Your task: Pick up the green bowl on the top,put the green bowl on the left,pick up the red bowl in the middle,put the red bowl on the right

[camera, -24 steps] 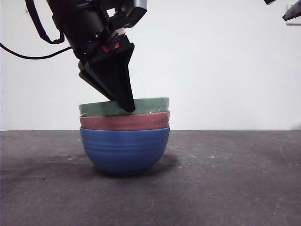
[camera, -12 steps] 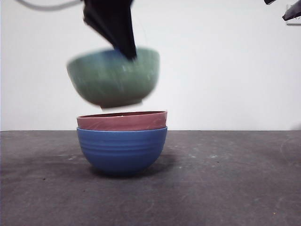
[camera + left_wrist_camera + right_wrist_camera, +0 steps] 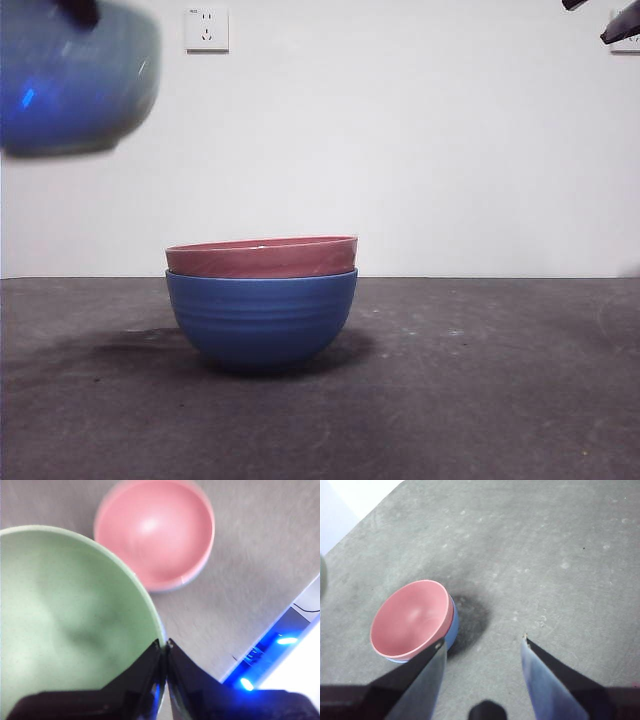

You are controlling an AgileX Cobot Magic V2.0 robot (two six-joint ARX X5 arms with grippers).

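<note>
The green bowl (image 3: pixel 75 80) hangs high at the far left of the front view, blurred and in shadow. My left gripper (image 3: pixel 164 642) is shut on its rim, one jaw inside the green bowl (image 3: pixel 65 620) and one outside. Only a dark tip of that gripper (image 3: pixel 78 10) shows in the front view. The red bowl (image 3: pixel 262 257) sits nested in a blue bowl (image 3: pixel 262 320) at the table's middle. From above, the red bowl (image 3: pixel 155 530) shows empty. My right gripper (image 3: pixel 482 640) hovers open high over the table, with the red bowl (image 3: pixel 412 617) off to one side below it.
A wall socket (image 3: pixel 206 29) is on the white wall behind. A black tip of the waiting arm (image 3: pixel 620 25) shows at the top right corner. Past the table's edge, a blue-lit device (image 3: pixel 270 650) is visible. Dark grey table surface lies on both sides of the stack.
The green bowl has been lifted off the stack and carried up and to the left in my left gripper. The red and blue bowls stay in place.
</note>
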